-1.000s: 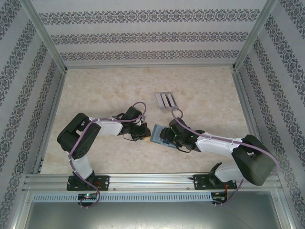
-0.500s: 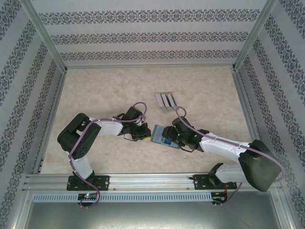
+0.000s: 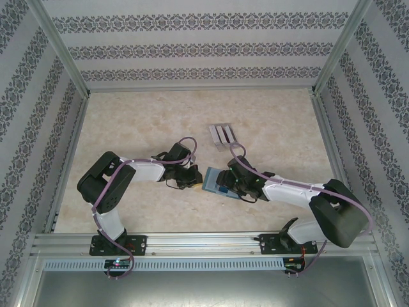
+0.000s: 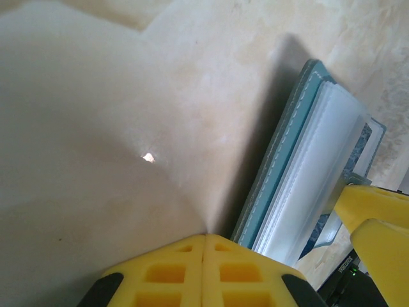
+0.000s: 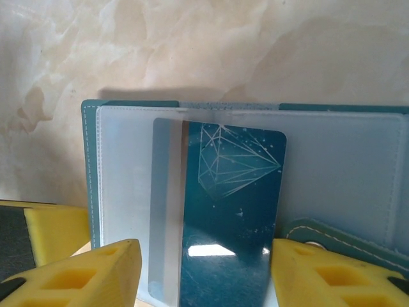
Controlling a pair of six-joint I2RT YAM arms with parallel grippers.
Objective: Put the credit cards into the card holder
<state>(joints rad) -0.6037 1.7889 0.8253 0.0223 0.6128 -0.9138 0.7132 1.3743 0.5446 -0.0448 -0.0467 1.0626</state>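
Observation:
The teal card holder (image 3: 209,178) lies open on the table between my two grippers, its clear sleeves facing up (image 5: 358,173). A blue credit card (image 5: 233,192) with a white diamond drawing lies on the sleeves beside a grey card strip (image 5: 166,211). I cannot tell how far either is tucked in. My right gripper (image 5: 204,246) is open, its yellow fingers on either side of the blue card. My left gripper (image 4: 204,238) is shut and empty, its tip on the table at the holder's edge (image 4: 281,173). More grey credit cards (image 3: 222,135) with dark stripes lie farther back.
Marbled beige tabletop (image 3: 140,121) inside a metal frame with patterned walls. The right gripper's yellow finger (image 4: 377,224) shows past the holder in the left wrist view. Both arms (image 3: 147,167) (image 3: 287,190) meet at the centre front.
The right arm swung out to the right and came back, its gripper staying over the holder. The left arm has not moved.

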